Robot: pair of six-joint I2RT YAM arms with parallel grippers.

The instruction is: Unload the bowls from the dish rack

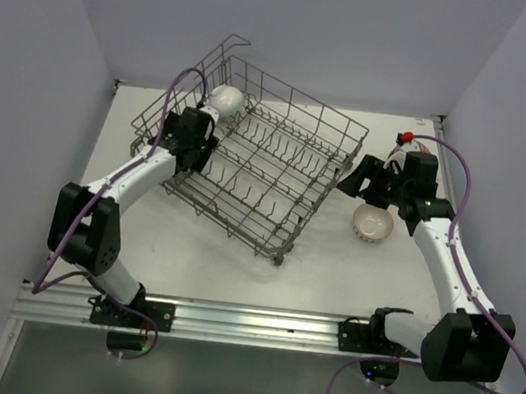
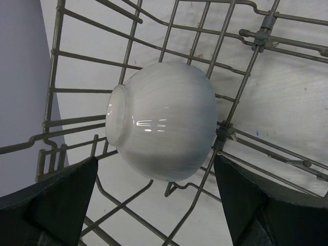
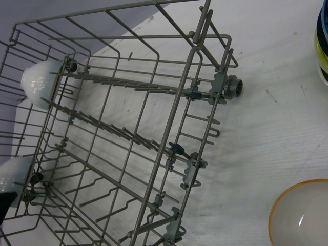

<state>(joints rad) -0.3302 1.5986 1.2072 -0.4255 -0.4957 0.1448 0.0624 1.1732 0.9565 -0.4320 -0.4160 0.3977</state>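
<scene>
Top external view: I'm seeing left claw (image 1: 206, 125) reaching into far-left corner of dish rack (image 1: 274, 184), fingers (image 2: 51, 205) spread wide and gripping nothing. White bowl (image 2: 161, 120) lying on its side on wires just ahead, between them. Rack sitting askew on desk (image 1: 200, 256). Right claw (image 1: 357, 179) hovering beside rack's right edge; I'm not making out its opening. Orange-rimmed bowl (image 1: 373, 224) resting on desk just beside it.

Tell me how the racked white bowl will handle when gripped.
The white bowl looks glazed, with sharp glints: probably slippery. Its rounded wall may slip from the left fingers. Lying sideways on the dish rack wires, it could roll.
</scene>
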